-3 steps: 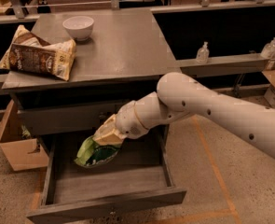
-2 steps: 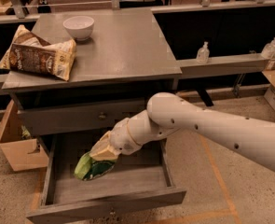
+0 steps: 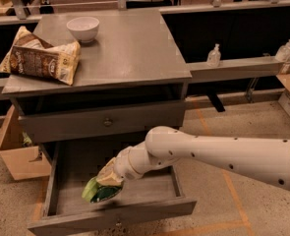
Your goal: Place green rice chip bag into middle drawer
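Note:
The green rice chip bag (image 3: 99, 191) is light green with a darker panel and hangs from my gripper (image 3: 107, 176). It is low inside the open middle drawer (image 3: 62, 173), just above the plank floor near the drawer's front. My white arm reaches in from the right, and the gripper is shut on the bag's top edge. The drawer is pulled far out, its front panel at the bottom of the view.
A larger tan-and-brown chip bag (image 3: 39, 59) and a white bowl (image 3: 83, 28) sit on the grey cabinet top (image 3: 134, 48). The closed upper drawer (image 3: 107, 122) has a brass knob. A cardboard box (image 3: 16, 159) stands at the left. Two sanitizer bottles (image 3: 214, 56) stand on a ledge.
My arm has moved lower and toward the drawer's front, carrying the green bag down into the open drawer.

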`<state>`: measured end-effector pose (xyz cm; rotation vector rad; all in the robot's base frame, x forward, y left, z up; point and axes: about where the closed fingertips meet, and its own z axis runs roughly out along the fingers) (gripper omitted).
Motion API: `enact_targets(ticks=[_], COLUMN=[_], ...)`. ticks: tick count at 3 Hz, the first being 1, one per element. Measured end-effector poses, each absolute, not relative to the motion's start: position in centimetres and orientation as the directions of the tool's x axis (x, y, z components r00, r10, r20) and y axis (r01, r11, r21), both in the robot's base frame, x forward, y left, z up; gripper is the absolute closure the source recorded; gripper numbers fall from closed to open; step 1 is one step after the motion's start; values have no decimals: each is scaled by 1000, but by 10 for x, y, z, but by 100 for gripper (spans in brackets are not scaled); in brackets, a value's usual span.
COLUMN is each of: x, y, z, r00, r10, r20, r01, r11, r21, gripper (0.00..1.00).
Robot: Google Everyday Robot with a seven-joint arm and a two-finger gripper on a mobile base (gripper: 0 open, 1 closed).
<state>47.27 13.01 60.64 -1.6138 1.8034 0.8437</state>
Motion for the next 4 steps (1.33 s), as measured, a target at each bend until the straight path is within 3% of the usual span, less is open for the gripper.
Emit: enact_targets(ticks=[1,4], x=[484,516], y=[128,115], z=[565,513], r00=[-140,-187], r10=[-644,-623], r20=[-752,-760], r01=[-990,-977], r11=[114,199], r21=[86,78], gripper=[100,36])
